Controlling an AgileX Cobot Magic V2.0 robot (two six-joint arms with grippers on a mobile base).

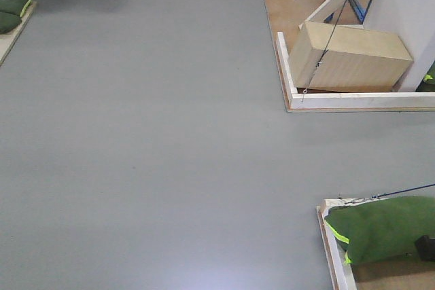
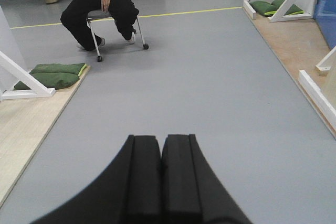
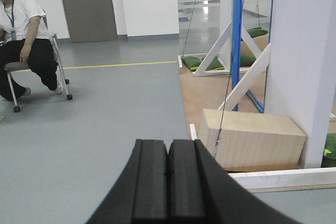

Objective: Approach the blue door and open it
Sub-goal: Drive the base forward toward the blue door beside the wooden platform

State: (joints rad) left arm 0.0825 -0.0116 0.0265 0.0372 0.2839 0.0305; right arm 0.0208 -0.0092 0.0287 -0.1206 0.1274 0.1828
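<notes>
Right wrist view shows one blue door [image 3: 237, 35], seen edge-on, right of centre behind one pale wooden box [image 3: 252, 142], well apart from the right gripper [image 3: 169, 182], whose two jaws press together on nothing. The left gripper [image 2: 161, 177] likewise has its jaws together. One person [image 3: 21, 19] sits on one chair [image 3: 14, 67].

One wooden box [image 3: 252, 140], one seated person [image 3: 23, 30], one chair [image 2: 97, 14], two pairs of jaws
</notes>
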